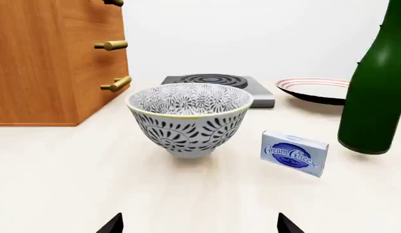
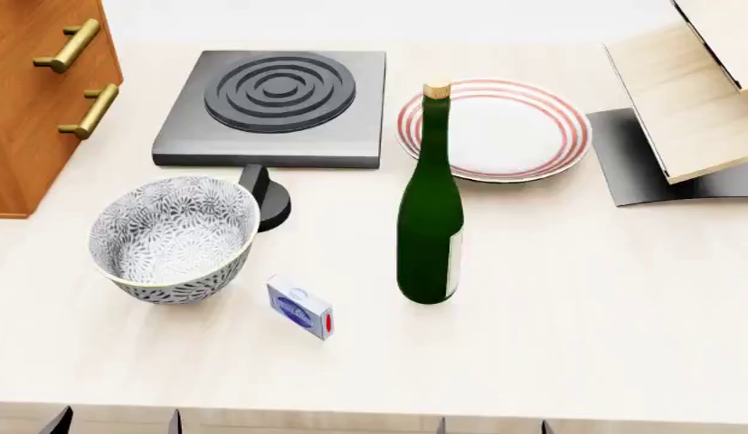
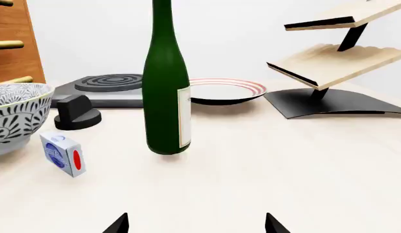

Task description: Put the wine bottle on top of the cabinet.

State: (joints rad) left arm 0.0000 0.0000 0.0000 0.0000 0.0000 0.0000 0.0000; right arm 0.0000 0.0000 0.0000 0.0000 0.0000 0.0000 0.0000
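The wine bottle [image 2: 430, 217] stands upright on the pale bench [image 2: 567, 307], near its middle, its tan cork top just in front of the red-striped plate [image 2: 518, 136] and its pale label turned to the right. Nothing touches it. Just to its left lies a small cream cheese box [image 2: 300, 307], and beyond that stands a patterned bowl [image 2: 175, 237], shorter than the bottle. A black knob [image 2: 265, 194] sits between the bowl and the dark stove burner [image 2: 275, 107] behind it. The cabinet [image 2: 36, 90], orange-brown with brass bar handles, stands at the far left edge of the bench, well apart from the bottle. A pale wooden rack [image 2: 694, 90] on a dark base stands at the far right.

The left gripper [image 1: 199, 224] hangs low in front of the bowl, its fingers [image 1: 111, 224] apart and holding nothing. The right gripper [image 3: 196, 224] faces the bottle, its fingers [image 3: 274, 224] likewise spread and empty.
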